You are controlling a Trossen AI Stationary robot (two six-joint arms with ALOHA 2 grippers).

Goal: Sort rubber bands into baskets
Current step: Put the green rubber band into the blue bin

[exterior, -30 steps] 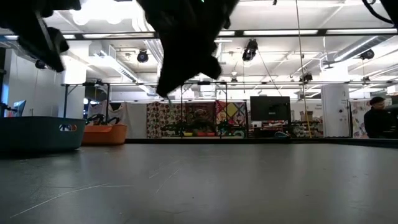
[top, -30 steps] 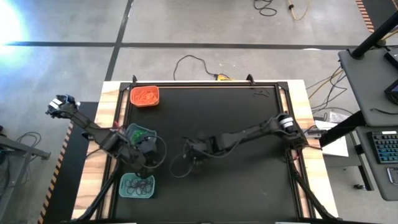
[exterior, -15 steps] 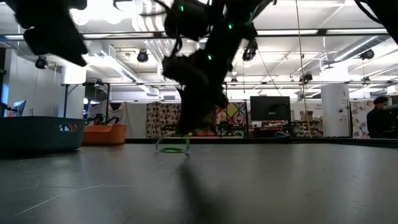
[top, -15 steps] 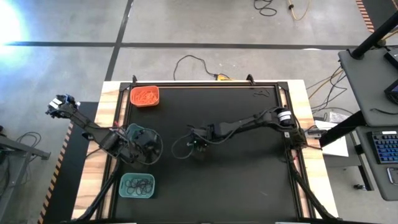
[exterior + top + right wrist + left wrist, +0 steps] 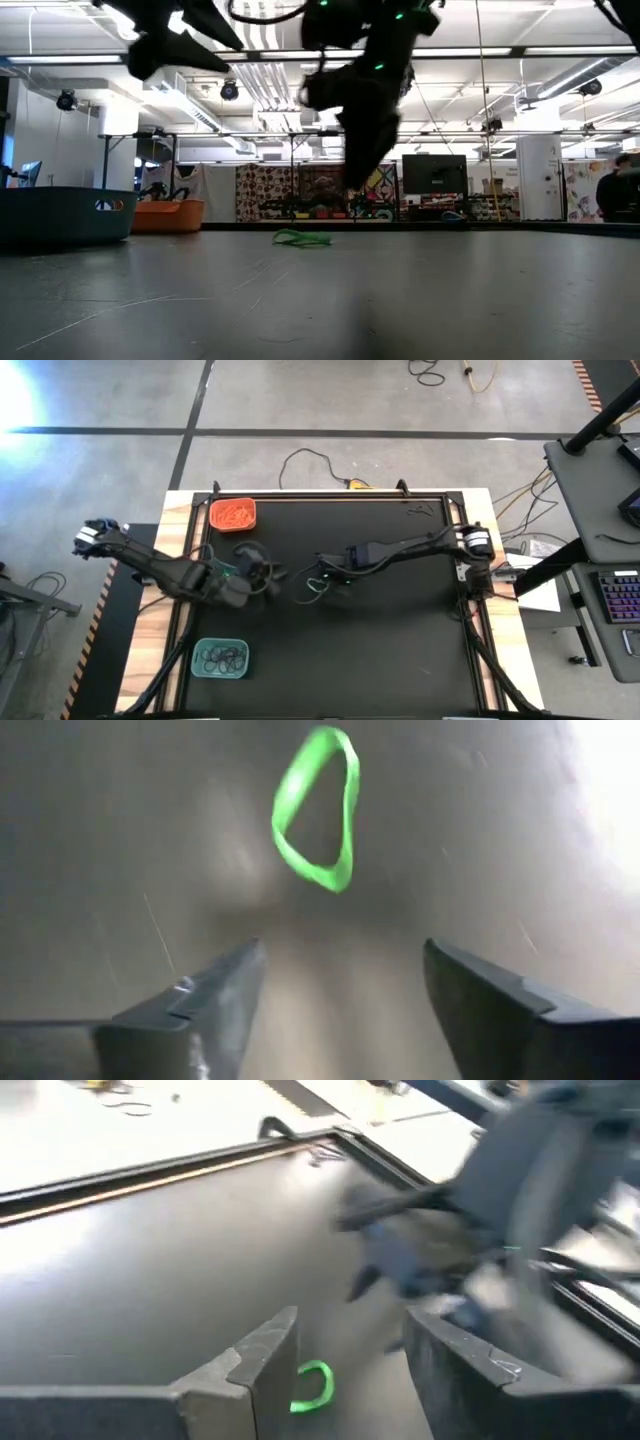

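The right gripper [image 5: 330, 566] is seen with its fingers spread wide and nothing held between them; a thin bright green rubber band [image 5: 316, 808] lies loose on the black table mat [image 5: 400, 640] just ahead of its fingertips, clear of both. The left gripper [image 5: 262, 573] is half open and empty, with the same band near and ahead of it. The band is judged very light, soft and floppy, likely to fold or snag; it is best pinched across one strand where the loop rises off the mat. Counted in the high view: one loose green band, one orange rounded plastic basket [image 5: 232, 514] of orange bands beyond the left gripper, and one teal-green basket [image 5: 220, 658] of dark bands on its near side. A second teal basket cannot be made out
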